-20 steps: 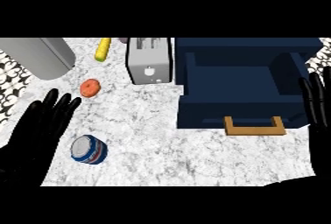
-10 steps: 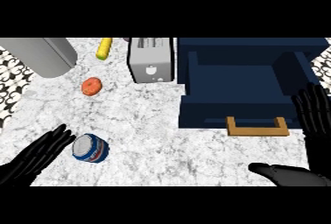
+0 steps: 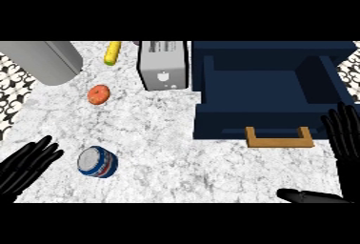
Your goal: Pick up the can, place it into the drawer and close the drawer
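At the far left the left hand [image 3: 28, 164] shows low on the counter [image 3: 162, 147], its fingers straight and spread, holding nothing. Just beside its fingertips, apart from them, lies the can [image 3: 97, 162], tipped so that its silver top faces up and toward the hand, with a blue and red band round its side. Farther back on the left stands a large grey rounded container [image 3: 44, 59], with an orange fruit [image 3: 98, 94] and a yellow vegetable [image 3: 112, 53] near it on the stone top. In the middle, at the back, sits a toaster [image 3: 165, 66].

To the right is the dark blue drawer [image 3: 260, 100], pulled open, with a wooden handle [image 3: 279, 138] at its front edge; nothing shows inside it. At the far right edge the right hand [image 3: 345, 131] is held up with fingers straight and slack, resting, holding nothing.

By my reading the task is at its first step: the can is not yet grasped and the drawer waits open. The next move calls for the left hand to close the small gap and curl round the can's side. Since the can lies tilted, it may roll away if nudged, so the fingers should come from both sides before the carry across to the drawer.
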`<state>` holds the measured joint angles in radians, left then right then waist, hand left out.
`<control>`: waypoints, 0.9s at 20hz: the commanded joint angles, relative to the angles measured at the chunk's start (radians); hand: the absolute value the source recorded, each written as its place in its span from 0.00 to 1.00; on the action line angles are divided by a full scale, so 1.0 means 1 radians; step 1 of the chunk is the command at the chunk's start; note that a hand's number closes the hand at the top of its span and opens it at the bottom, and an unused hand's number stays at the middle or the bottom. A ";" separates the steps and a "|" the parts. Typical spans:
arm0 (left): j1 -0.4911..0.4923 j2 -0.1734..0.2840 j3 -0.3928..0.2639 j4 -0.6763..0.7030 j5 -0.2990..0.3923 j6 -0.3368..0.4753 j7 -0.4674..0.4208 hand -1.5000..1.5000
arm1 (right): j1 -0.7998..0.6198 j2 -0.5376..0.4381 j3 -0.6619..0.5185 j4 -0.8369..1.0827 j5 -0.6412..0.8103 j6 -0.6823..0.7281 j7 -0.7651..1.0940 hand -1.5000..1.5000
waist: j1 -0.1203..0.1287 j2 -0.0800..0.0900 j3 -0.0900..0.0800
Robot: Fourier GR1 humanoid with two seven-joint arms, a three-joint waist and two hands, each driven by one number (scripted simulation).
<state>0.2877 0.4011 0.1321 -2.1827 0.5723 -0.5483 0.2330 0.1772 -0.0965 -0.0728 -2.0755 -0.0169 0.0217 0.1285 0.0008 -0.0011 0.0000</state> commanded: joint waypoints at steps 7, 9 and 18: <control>-0.075 -0.057 0.064 0.093 -0.026 -0.051 0.052 0.00 | 0.077 0.050 0.002 0.001 0.008 0.028 -0.085 0.00 | -0.001 0.000 0.000; -0.102 -0.119 -0.006 0.123 -0.137 -0.033 0.026 0.00 | 0.051 -0.022 -0.088 0.001 -0.085 0.091 -0.049 0.00 | -0.003 0.001 0.000; -0.113 -0.209 -0.023 0.251 -0.307 -0.090 -0.083 0.00 | 0.018 0.011 -0.070 0.007 -0.031 0.072 -0.022 0.00 | -0.001 0.001 0.000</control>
<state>0.1741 0.2414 0.1411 -1.9533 0.3478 -0.6387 0.1733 0.2422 -0.0778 -0.1247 -2.0881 -0.0407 0.0906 0.0762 -0.0015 -0.0004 -0.0001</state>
